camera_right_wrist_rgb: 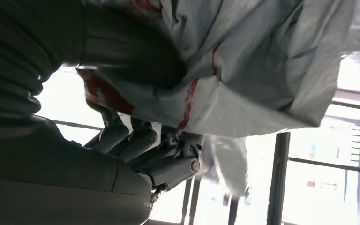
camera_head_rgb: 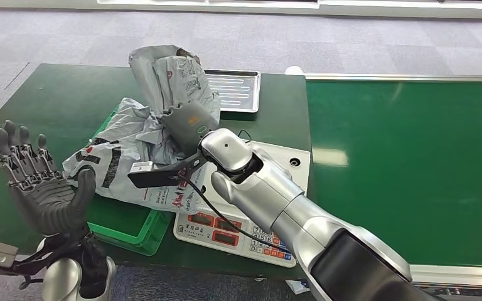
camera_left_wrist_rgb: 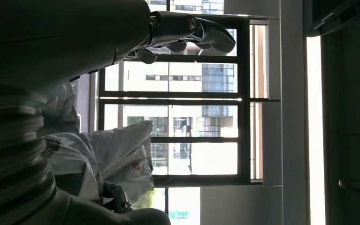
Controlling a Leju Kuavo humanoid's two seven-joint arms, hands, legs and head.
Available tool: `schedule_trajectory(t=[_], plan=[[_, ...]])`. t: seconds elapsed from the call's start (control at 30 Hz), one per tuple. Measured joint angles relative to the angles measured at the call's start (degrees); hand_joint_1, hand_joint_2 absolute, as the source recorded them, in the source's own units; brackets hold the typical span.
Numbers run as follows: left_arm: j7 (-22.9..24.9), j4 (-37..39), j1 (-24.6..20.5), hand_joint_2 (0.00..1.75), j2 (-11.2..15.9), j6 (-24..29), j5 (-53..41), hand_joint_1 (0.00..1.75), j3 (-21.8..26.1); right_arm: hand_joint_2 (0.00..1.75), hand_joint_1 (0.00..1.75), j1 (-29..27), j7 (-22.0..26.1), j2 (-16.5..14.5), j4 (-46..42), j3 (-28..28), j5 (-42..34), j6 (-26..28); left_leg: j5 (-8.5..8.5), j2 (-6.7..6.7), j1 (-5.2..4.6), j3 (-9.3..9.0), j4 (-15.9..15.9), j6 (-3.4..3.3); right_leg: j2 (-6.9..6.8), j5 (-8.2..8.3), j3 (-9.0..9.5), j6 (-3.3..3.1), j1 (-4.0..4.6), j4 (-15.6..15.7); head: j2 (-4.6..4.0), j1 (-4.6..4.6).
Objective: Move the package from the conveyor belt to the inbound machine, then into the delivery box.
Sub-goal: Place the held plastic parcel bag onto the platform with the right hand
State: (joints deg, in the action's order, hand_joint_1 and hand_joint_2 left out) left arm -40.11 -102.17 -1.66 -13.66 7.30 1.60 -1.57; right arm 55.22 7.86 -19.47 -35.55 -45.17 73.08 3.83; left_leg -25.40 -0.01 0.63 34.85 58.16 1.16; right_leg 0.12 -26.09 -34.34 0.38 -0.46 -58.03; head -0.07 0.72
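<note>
While the right hand (camera_head_rgb: 185, 122) opens to let go of the grey plastic package (camera_head_rgb: 169, 78) at its underside, the bag stands upright above the one other mailer (camera_head_rgb: 116, 153) lying across the green delivery box (camera_head_rgb: 132, 233). Its long axis runs up from the hand, away from the robot. The inbound machine (camera_head_rgb: 276, 164), a white scale, lies just beside the box, under the right forearm. The left hand (camera_head_rgb: 41, 185) hovers near the box's other side, palm up, fingers spread, holding nothing. My guess: only the bag's fall into the box is left.
</note>
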Motion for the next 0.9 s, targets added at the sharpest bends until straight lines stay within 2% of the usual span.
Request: schedule_trajectory(t=[0.17, 0.3, 0.53, 0.63, 0.9], plan=[[-0.07, -1.32, 1.74, 1.75, 0.11, 1.51, -0.37, 0.00, 0.11, 0.00, 0.00, 1.58, -9.00, 0.81, -1.69, 0.62, 2.94, 7.32, 0.00, 0.01, 0.00, -0.01, 0.01, 0.00, 0.00, 0.00, -0.01, 0.00, -0.01, 0.00, 0.00, -0.01], [-0.08, -2.61, 3.04, 1.75, 0.13, 1.96, -0.57, 0.00, 0.24, 0.00, 0.00, 1.66, -13.25, 3.58, -10.54, 5.28, 7.81, 12.62, 0.00, -0.02, -0.03, 0.01, 0.03, -0.01, -0.02, 0.01, -0.01, 0.01, -0.03, 0.01, 0.00, -0.01], [-0.09, -3.39, 3.77, 1.75, 0.10, 2.82, -1.22, 0.00, 0.31, 0.00, 0.00, -1.63, -13.30, 6.82, -26.84, 17.50, 9.21, 21.82, -0.01, -0.07, -0.06, 0.00, 0.03, -0.01, -0.03, 0.00, -0.01, 0.01, -0.04, 0.02, 0.00, -0.01], [-0.09, -3.67, 4.06, 1.75, 0.05, 2.82, -1.51, 0.00, 0.35, 0.00, 0.00, -3.13, -13.08, 7.54, -31.47, 21.39, 9.16, 23.69, -0.01, -0.05, -0.06, 0.00, 0.03, -0.01, -0.03, 0.00, -0.01, 0.01, -0.04, 0.02, 0.00, -0.02], [-0.08, -4.43, 4.77, 1.75, -0.43, 3.11, -2.26, 0.00, 0.52, 0.00, 0.00, -5.93, -11.76, 8.50, -38.46, 27.16, 7.46, 27.94, -0.01, -0.05, -0.05, -0.02, 0.02, -0.01, -0.01, 0.00, -0.01, 0.01, -0.03, 0.02, 0.00, 0.00]])
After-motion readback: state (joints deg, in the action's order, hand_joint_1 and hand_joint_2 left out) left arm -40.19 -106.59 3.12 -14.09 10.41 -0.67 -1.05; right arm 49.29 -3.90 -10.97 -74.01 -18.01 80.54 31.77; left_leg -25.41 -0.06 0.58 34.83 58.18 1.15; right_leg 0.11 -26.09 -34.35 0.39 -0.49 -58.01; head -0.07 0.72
